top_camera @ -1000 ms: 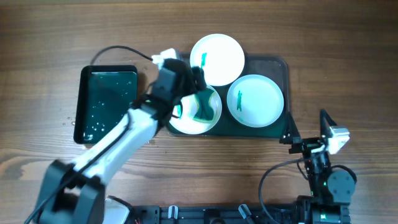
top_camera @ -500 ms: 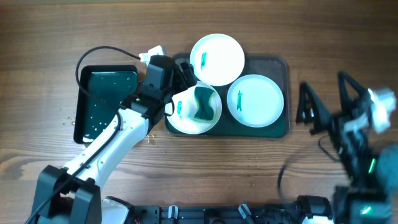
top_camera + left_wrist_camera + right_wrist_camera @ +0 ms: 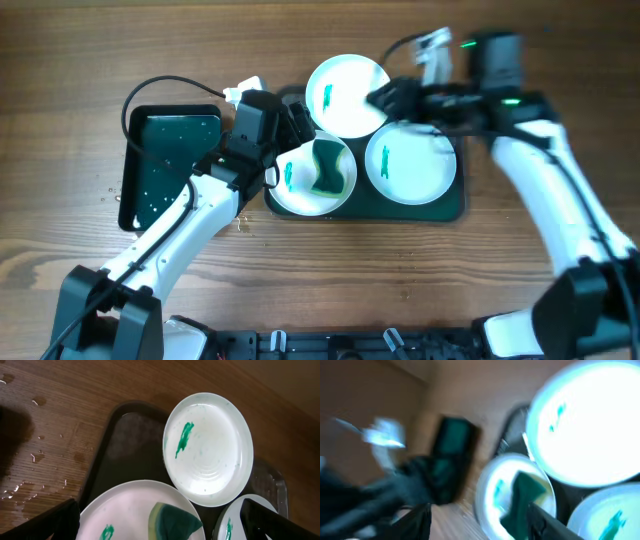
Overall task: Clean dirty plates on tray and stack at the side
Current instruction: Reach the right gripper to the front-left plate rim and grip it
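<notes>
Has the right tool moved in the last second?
Yes. The right tool has swung from beyond the dark green tray's right edge to above it, now hanging between the top plate and the right-hand plate.

R wrist view all motion blur; R end effector (image 3: pixel 383 97) smeared overhead; L wrist crops sponge (image 3: pixel 172 522).

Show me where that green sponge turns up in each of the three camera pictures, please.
Overhead: the sponge is left of centre, lying on the lower-left plate.
Left wrist: the sponge is at the bottom edge, near the middle, partly cut off.
Right wrist: the sponge is low and right of centre, blurred.
Shared landmark: the plate under it, with a teal smear beside the sponge.
</notes>
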